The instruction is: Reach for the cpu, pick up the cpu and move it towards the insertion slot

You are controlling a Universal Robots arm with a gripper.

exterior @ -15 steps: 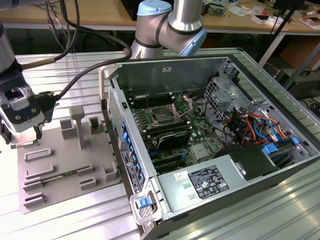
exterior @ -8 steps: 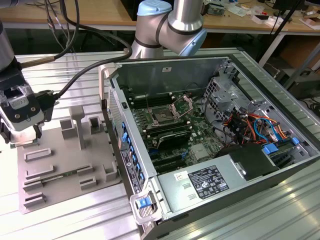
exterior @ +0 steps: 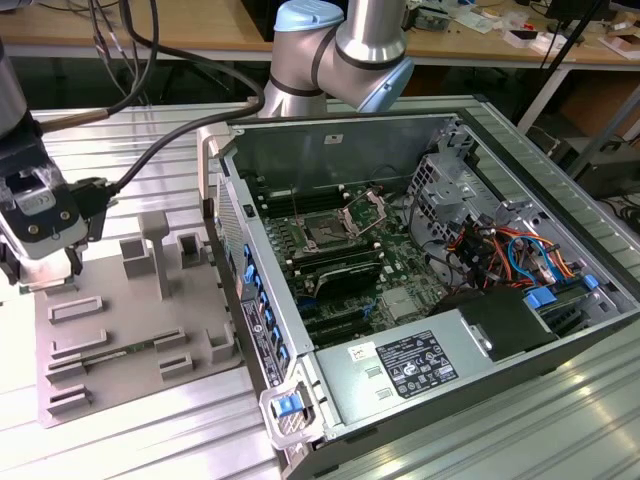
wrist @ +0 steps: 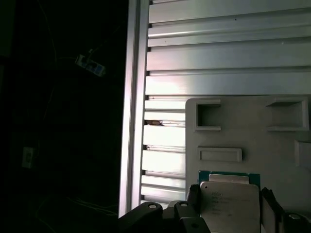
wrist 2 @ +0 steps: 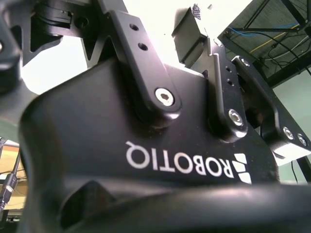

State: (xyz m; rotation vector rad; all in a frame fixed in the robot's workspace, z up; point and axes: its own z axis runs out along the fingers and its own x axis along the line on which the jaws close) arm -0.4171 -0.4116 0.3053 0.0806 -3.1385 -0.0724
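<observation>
The gripper was clenched on the cpu by its opposite edges above the tray; light, stiff, slick, likely delicate underneath, so edges suited.

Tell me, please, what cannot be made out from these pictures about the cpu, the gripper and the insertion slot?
- The cpu, first wrist view: one side is cut off by the picture's edge, so its whole outline cannot be seen.
- The cpu, exterior view: hidden by the gripper, itself cut by the picture's edge.
- The insertion slot, exterior view: its contacts are too small to make out.
</observation>
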